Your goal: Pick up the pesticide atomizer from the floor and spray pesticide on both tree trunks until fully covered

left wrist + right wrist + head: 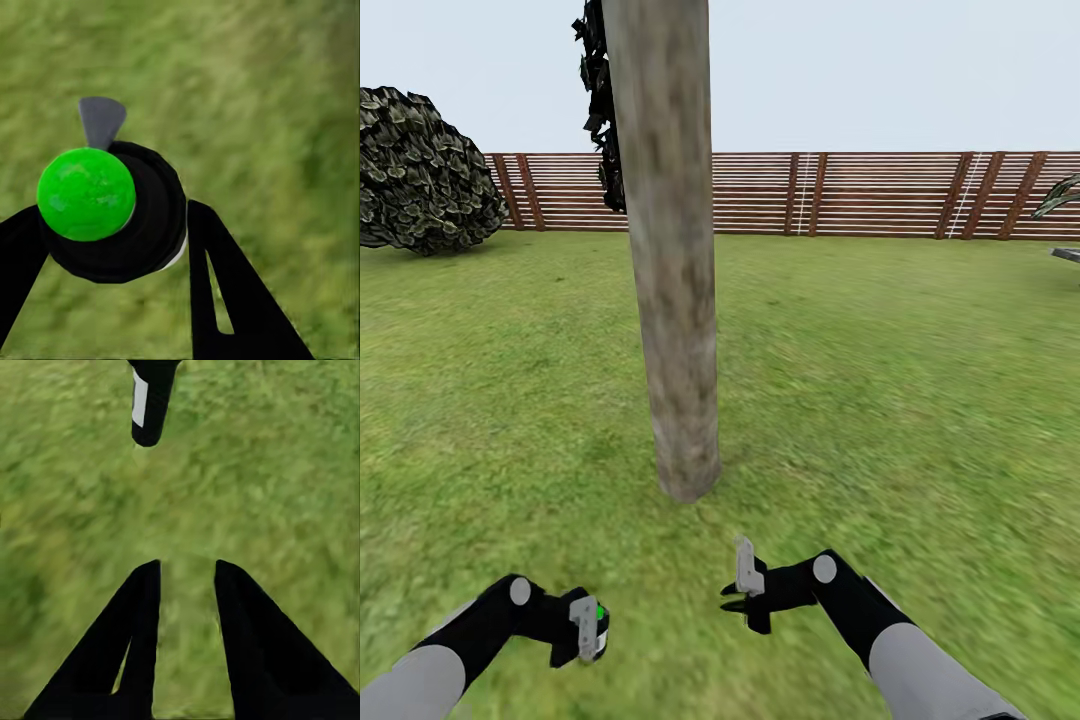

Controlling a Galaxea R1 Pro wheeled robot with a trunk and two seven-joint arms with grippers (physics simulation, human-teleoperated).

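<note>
A: Starting at the far left of the head view, we note a dark leafy bush (pixel 422 170) at the edge of the lawn (pixel 900 400), in front of the brown slatted fence (pixel 880 193).

B: Below it, we record the left gripper (pixel 588 628), low over the grass. What is it holding?

A: The pesticide atomizer (pixel 600 615). In the left wrist view we see its black body with a bright green round cap (pixel 86 193) and a small grey trigger tab (pixel 101 120), seated between the two black fingers (pixel 225 292). The left gripper (pixel 112 247) is clenched around the atomizer (pixel 142 225), fingers touching the body on both sides.

B: Moving right, we log the tree trunk (pixel 670 250): thick, mottled grey-tan, upright, its base set in the lawn ahead of both arms. Dark foliage (pixel 600 110) hangs just behind its upper left side.

A: The atomizer sits nearer us than the trunk base and to its left, apart from it.

B: Next, the right gripper (pixel 745 598), right of the trunk base and below it in the head view.

A: In the right wrist view its fingers (pixel 135 637) stand parted with grass (pixel 75 495) showing between them; the right gripper (pixel 187 574) is released and carries nothing. A black and white part of the atomizer shows beyond.

B: At the far right we note a palm frond (pixel 1060 195) against the fence.
</note>
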